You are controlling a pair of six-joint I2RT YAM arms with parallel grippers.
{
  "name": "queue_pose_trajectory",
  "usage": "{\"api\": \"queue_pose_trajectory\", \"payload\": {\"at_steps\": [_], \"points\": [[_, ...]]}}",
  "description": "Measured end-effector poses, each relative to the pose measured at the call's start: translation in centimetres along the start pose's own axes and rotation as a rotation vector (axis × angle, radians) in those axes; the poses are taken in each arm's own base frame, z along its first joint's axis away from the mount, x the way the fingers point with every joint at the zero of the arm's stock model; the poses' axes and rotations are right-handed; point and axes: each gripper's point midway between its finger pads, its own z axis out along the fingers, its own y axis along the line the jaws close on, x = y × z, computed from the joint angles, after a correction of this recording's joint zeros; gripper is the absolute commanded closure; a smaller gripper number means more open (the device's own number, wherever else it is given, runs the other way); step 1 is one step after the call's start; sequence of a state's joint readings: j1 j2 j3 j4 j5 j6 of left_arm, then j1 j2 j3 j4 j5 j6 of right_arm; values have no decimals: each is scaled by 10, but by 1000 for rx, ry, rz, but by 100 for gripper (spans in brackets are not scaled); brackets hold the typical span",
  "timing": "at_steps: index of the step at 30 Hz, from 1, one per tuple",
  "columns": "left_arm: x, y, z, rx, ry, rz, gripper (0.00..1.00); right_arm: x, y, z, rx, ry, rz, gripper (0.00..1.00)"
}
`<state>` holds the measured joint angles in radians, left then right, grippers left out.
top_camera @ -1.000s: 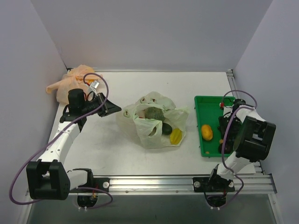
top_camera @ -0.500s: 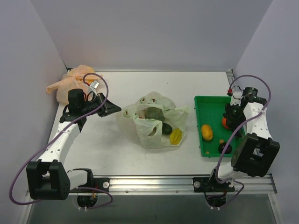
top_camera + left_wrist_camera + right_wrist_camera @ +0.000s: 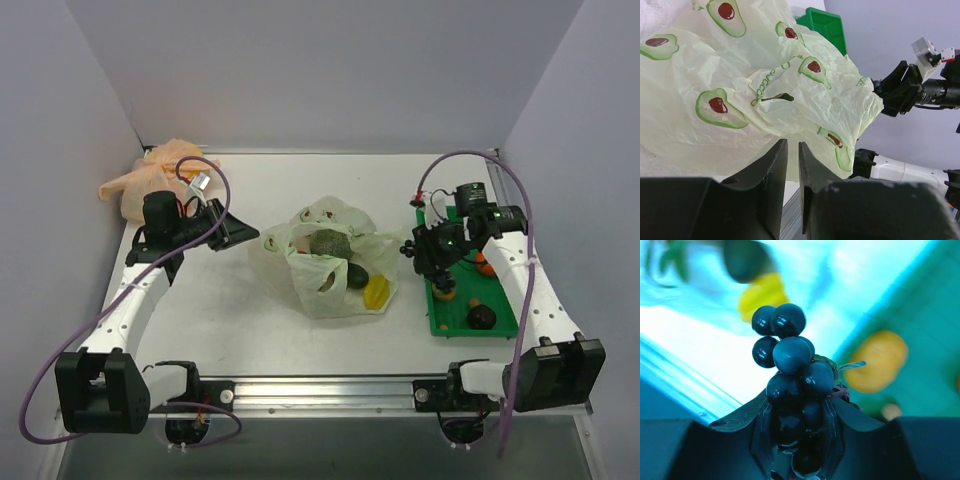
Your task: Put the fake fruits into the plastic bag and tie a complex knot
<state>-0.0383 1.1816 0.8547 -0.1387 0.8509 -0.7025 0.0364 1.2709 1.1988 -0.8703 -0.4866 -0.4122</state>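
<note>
While the right fingers (image 3: pixel 799 409) clamp a bunch of dark grapes (image 3: pixel 789 354), they hang over the left rim of the tray (image 3: pixel 458 215), on the side facing the bag (image 3: pixel 322 296). That bag sits mid-tabletop (image 3: pixel 250 320), crumpled. An avocado (image 3: pixel 357 276) and a starfruit (image 3: pixel 376 291) show inside it at the near right. An orange fruit (image 3: pixel 446 291) and a dark fruit (image 3: pixel 482 317) lie in the tray. I see the left fingers (image 3: pixel 791 148) pointing at the bag's left edge, nearly together, a thin slit between them. They pinch no film. At the far left corner lies a peach bag (image 3: pixel 150 182).
</note>
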Motion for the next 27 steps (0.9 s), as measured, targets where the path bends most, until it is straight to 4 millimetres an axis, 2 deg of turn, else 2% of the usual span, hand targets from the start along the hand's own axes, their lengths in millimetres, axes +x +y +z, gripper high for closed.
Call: {"api": "queue_pose_trajectory", "payload": {"at_steps": [2, 3, 7, 11, 19, 22, 27], "points": [[0, -2, -1, 5, -2, 9, 60, -6, 24, 8, -52, 11, -46, 100], [0, -3, -2, 8, -3, 10, 50, -8, 34, 12, -72, 16, -64, 100], [0, -9, -6, 23, -8, 24, 35, -19, 65, 34, -124, 34, -132, 100], [-2, -15, -10, 37, -20, 44, 32, -23, 87, 59, -125, 67, -202, 100], [-6, -20, -15, 49, -42, 64, 30, -31, 110, 104, -65, 116, -290, 100], [-7, -20, -16, 52, -44, 66, 30, -47, 122, 111, -60, 88, -308, 100], [-10, -14, -21, 53, -65, 60, 23, -94, 151, 110, -84, -31, -350, 98]]}}
